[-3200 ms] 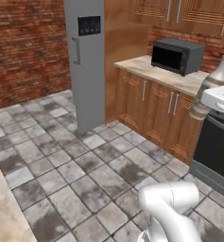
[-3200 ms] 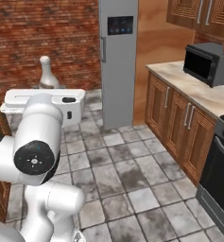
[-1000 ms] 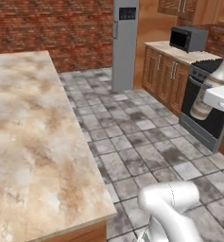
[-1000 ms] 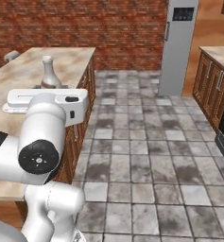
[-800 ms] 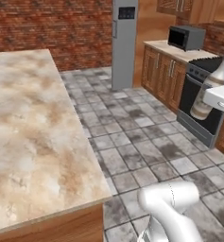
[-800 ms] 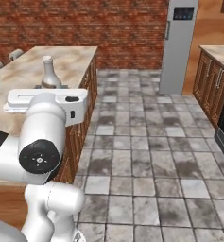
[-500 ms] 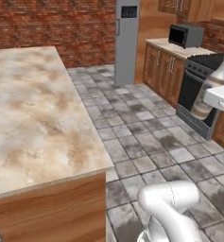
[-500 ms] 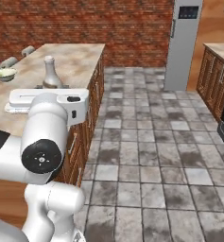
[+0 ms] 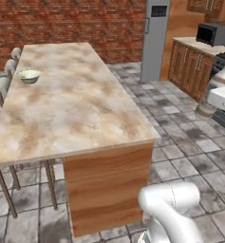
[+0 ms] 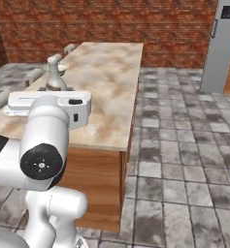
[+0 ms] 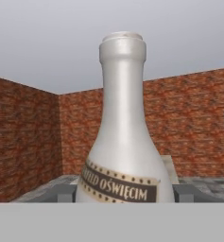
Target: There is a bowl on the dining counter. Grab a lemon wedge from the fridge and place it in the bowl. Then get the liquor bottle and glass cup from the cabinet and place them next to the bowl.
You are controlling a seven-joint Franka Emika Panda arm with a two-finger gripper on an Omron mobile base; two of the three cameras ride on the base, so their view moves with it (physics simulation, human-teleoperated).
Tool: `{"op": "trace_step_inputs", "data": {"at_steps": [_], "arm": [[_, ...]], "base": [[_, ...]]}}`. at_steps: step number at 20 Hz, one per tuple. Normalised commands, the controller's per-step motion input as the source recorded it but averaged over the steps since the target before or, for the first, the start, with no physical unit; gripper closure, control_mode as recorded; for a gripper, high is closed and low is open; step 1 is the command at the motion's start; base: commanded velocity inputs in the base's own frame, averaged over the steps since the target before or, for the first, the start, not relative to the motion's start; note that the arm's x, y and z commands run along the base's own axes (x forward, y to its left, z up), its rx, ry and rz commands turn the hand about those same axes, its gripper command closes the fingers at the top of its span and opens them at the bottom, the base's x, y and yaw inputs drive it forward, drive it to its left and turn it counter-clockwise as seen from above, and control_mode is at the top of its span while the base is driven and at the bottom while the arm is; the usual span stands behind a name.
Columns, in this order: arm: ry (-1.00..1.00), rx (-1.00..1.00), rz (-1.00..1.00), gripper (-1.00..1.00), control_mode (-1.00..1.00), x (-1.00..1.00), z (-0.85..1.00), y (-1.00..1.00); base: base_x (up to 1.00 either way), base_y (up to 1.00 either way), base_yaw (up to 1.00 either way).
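Note:
My gripper (image 11: 125,194) is shut on a white liquor bottle (image 11: 124,142) with a dark label band, held upright; a dark fingertip (image 11: 66,193) presses each side of its middle. In the left base view the bottle (image 9: 221,78) and gripper (image 9: 217,97) hang at the far right, over the floor and well away from the dining counter (image 9: 71,109). A small pale bowl (image 9: 28,76) sits near the counter's far left edge. From the right base view the bottle's top stands above my white hand (image 10: 51,104), and the bowl (image 10: 63,69) peeks out behind it.
Stools (image 9: 2,85) line the counter's left side. A grey fridge (image 9: 154,38) stands at the back; wooden cabinets (image 9: 187,64) with a microwave (image 9: 212,33) run along the right wall. Tiled floor (image 10: 184,160) lies open between counter and cabinets.
The base has driven and turned, so the whole picture shifted: the counter's near end and the bowl came into view and the fridge slid right. The bottle stays in the gripper.

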Motion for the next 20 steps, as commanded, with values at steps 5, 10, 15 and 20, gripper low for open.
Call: {"op": "trace_step_inputs", "data": {"at_steps": [5,10,15,20], "arm": [[0.00,0.00,0.00,1.00,1.00,0.00,0.00,0.00],[0.00,0.00,0.00,1.00,1.00,0.00,0.00,0.00],[0.00,0.00,0.00,1.00,1.00,0.00,0.00,0.00],[0.00,0.00,0.00,1.00,1.00,0.00,0.00,0.00]], "base": [[-0.07,1.00,0.17],[0.03,1.00,0.06],[0.25,1.00,0.00],[0.35,1.00,0.00]]}}
